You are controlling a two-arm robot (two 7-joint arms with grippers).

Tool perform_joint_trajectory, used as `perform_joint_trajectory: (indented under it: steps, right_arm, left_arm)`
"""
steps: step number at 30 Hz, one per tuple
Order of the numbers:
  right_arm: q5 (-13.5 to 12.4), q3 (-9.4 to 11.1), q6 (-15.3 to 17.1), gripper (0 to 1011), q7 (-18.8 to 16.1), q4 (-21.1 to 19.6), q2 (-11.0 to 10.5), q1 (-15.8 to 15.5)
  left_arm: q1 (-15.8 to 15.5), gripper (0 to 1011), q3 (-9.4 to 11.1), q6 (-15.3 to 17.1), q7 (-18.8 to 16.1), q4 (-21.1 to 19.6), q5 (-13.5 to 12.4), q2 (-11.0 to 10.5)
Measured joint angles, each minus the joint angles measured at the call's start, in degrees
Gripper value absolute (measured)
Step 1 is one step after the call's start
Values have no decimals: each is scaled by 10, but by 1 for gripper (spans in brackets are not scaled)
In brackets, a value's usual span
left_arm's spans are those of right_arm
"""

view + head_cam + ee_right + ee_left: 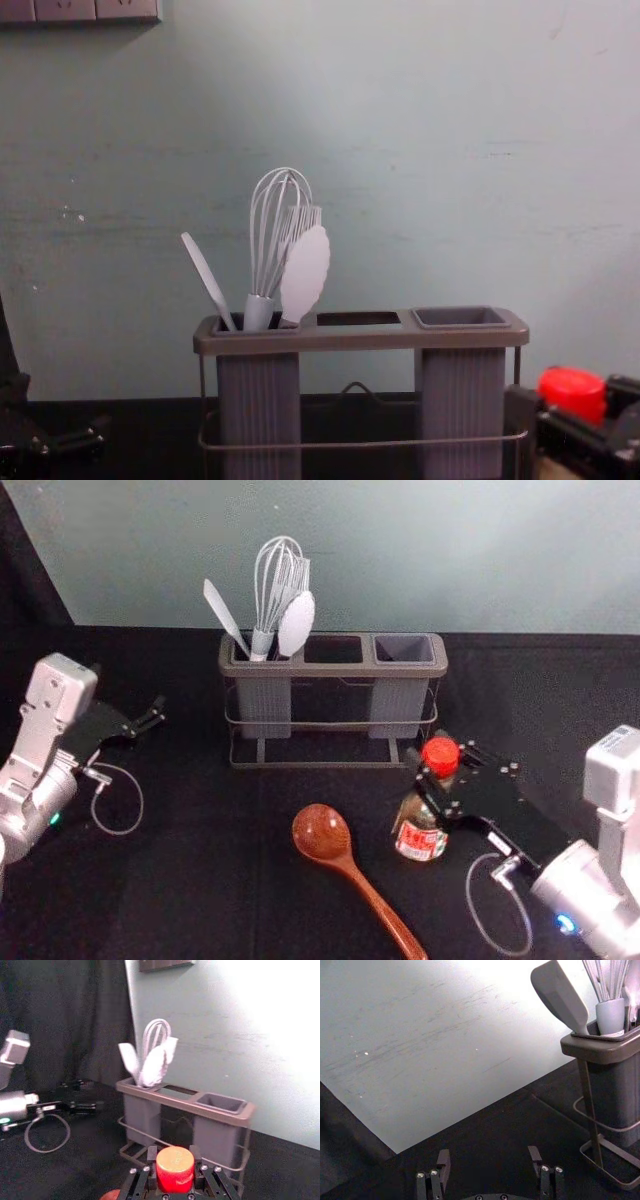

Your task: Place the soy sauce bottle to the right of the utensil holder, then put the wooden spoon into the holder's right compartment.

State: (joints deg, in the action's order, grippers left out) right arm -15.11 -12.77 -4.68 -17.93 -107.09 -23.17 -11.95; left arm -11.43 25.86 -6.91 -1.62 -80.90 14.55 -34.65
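Observation:
My right gripper (pixel 436 782) is shut on the soy sauce bottle (pixel 421 830) just below its red cap, in front of the utensil holder's right end. In the right wrist view the red cap (pixel 175 1169) sits between the fingers of the right gripper (pixel 175 1180). I cannot tell whether the bottle's base touches the table. The utensil holder (pixel 330 766) has white utensils in its left compartment; its right compartment (pixel 404 649) is empty. The wooden spoon (pixel 322 832) lies in front of the holder, handle toward the near right. My left gripper (pixel 150 716) is idle at the left, open (pixel 490 1162).
A black cloth (pixel 200 880) covers the table, and a pale wall (pixel 480 550) rises behind the holder. The spoon's bowl is left of the bottle, with its handle running along the near side. In the chest view, a switch panel (pixel 80 10) is on the wall at upper left.

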Motion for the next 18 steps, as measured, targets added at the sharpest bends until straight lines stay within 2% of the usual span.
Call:
perform_joint_trajectory:
  steps: [9,18]
  right_arm:
    - [-19,42,-1,383,5,14,1,0]
    - [-32,65,-7,383,-2,47,0,25]
  left_arm:
    - [0,1011,0,0,0,0,0,0]
    - [0,1011,0,0,0,0,0,0]
